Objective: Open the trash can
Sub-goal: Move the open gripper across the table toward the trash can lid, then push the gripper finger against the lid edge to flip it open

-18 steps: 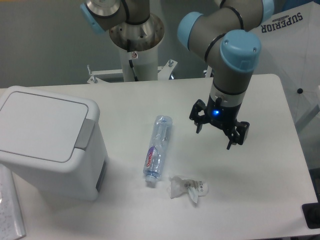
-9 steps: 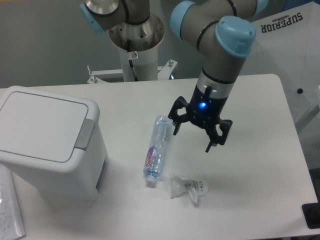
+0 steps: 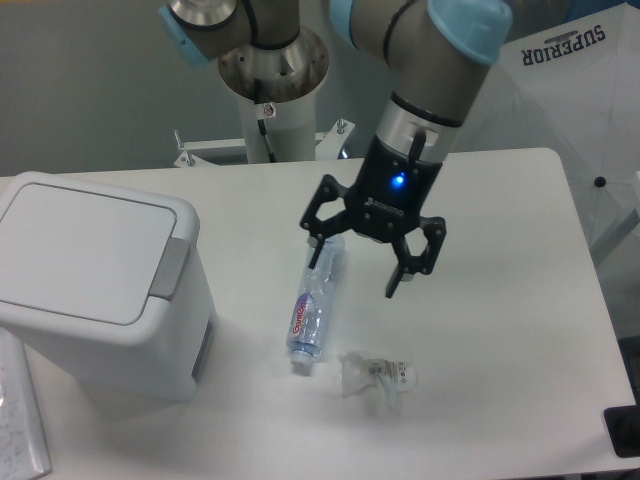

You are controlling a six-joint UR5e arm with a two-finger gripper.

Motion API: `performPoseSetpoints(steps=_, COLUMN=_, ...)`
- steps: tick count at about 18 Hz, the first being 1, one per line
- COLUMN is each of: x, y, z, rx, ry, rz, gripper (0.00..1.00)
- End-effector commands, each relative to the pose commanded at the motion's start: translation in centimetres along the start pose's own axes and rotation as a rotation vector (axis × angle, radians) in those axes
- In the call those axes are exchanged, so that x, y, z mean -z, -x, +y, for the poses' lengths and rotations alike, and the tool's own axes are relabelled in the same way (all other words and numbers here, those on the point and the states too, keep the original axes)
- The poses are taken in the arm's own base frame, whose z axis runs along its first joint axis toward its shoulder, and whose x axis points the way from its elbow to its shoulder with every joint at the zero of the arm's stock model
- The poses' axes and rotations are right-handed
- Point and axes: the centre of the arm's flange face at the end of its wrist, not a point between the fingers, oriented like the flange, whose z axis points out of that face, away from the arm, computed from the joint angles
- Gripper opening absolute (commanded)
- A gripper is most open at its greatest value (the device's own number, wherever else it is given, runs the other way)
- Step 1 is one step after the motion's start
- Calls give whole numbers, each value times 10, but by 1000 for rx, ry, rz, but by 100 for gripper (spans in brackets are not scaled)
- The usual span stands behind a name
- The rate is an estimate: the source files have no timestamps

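Trash can (image 3: 100,285) at left of surface (image 3: 520,300), lid down, grey tab (image 3: 169,268) untouched. End effector (image 3: 362,275) spread wide, holds nothing, hangs above bottle (image 3: 317,293). Opening not begun.

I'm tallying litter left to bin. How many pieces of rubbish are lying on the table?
2. A clear plastic bottle lies mid-table, right of the closed trash can; a crumpled wrapper lies nearer the front edge, just right of the bottle's cap. None looks hidden.
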Motion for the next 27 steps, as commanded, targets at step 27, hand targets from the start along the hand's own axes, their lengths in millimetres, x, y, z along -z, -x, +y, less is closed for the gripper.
performPoseSetpoints(steps=27, x=-68, y=-81, z=32, rx=-42, ry=59, rz=43, gripper=100)
